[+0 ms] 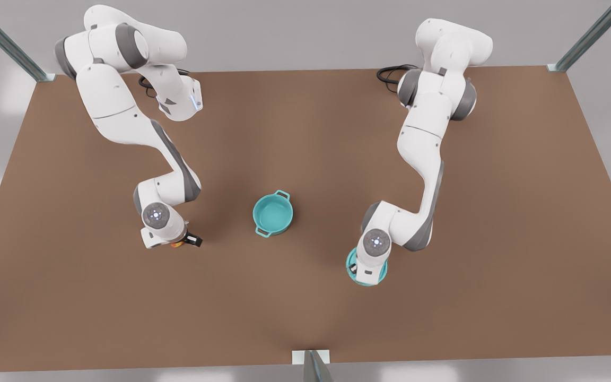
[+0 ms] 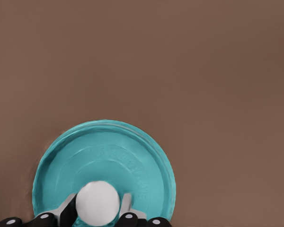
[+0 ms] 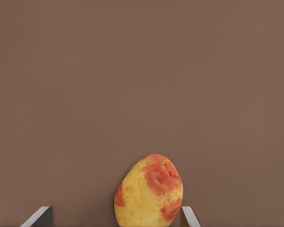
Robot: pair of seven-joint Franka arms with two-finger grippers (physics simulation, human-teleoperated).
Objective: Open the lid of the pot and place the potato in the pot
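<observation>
flanking potato (image 3: 149, 191), right fingers (image 3: 189, 216) apart

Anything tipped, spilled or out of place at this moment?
Nothing stands out. The pot sits upright and open; the left gripper holds the pot lid by its knob, off to the side; the right gripper straddles the potato.

We see a big brown table (image 1: 305, 132). The teal pot (image 1: 273, 213) sits on it near the middle, open. At about four o'clock from the pot lies the lid (image 1: 366, 271). At about nine o'clock lies the little potato (image 1: 178, 243).
</observation>
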